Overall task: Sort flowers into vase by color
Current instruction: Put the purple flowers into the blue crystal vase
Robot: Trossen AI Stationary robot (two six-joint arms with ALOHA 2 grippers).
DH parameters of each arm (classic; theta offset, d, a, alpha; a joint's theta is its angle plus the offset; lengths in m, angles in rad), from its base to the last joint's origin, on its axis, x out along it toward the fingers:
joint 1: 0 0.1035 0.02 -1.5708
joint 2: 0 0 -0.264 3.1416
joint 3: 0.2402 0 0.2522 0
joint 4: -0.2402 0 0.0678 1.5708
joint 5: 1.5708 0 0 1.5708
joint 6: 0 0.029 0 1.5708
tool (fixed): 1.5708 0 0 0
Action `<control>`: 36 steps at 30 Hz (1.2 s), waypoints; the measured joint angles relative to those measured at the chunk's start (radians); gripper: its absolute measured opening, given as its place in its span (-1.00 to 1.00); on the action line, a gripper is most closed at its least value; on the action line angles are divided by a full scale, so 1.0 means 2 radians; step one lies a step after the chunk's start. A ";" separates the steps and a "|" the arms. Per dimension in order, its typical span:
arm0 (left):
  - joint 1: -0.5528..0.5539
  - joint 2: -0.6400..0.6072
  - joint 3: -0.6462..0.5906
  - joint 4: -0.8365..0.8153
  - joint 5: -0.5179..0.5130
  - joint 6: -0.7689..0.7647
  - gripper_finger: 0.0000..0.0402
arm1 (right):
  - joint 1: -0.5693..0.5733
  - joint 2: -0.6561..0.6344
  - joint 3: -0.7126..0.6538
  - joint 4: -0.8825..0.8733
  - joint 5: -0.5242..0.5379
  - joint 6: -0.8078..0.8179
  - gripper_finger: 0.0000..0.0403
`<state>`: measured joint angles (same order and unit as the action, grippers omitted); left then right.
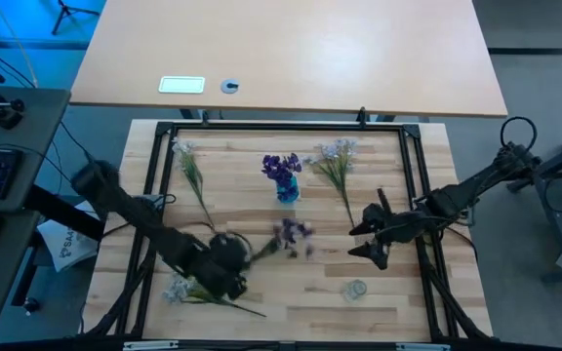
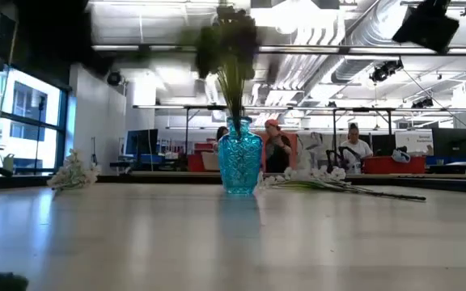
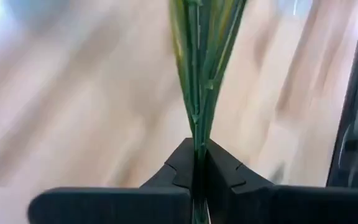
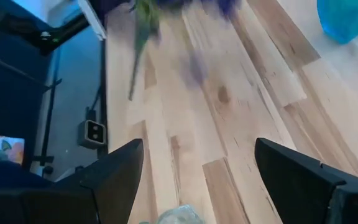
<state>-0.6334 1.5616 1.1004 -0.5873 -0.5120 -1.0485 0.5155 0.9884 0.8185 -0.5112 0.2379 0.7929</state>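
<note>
My left gripper (image 1: 228,256) (image 3: 199,165) is over the near-left part of the table, shut on a dark purple sprig (image 1: 294,234) whose blooms point toward the table's right. That sprig shows blurred in the right wrist view (image 4: 143,37). A blue vase (image 1: 287,189) (image 2: 239,155) stands at mid-table with purple flowers (image 1: 281,166) (image 2: 229,40) in it. Pale sprigs lie flat at far left (image 1: 189,164), far right (image 1: 338,162) and near left (image 1: 181,288). My right gripper (image 1: 367,240) (image 4: 194,180) hovers open to the right of the vase. My left gripper pinches the purple sprig's green stems (image 3: 197,127) between its two fingers (image 3: 180,167), at the end away from the blooms. The stems run straight out from the fingertips, along the fingers. The sprig is clear of the table.
A small clear glass vessel (image 1: 356,290) (image 4: 176,216) stands near the table's near-right, just below my right gripper. A black frame (image 1: 281,127) borders the wooden work area. Bare wood lies between the vase and the near edge. People sit in the room behind the table.
</note>
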 joint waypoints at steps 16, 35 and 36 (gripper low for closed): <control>0.006 -0.169 -0.008 0.093 -0.467 0.192 -1.00 | -0.015 -0.028 0.000 0.009 0.109 -0.068 0.51; 0.275 -0.268 -0.012 0.303 0.050 0.658 -1.00 | -0.190 0.125 0.000 0.251 -0.008 -0.107 -0.88; 0.305 -0.270 -0.014 0.303 0.087 0.659 -1.00 | -0.195 0.114 0.000 0.250 -0.016 -0.107 -0.94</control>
<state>-0.0237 1.0215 1.0730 0.0180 -0.3389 0.2699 0.1255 1.2154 0.8188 -0.0110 0.2067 0.5784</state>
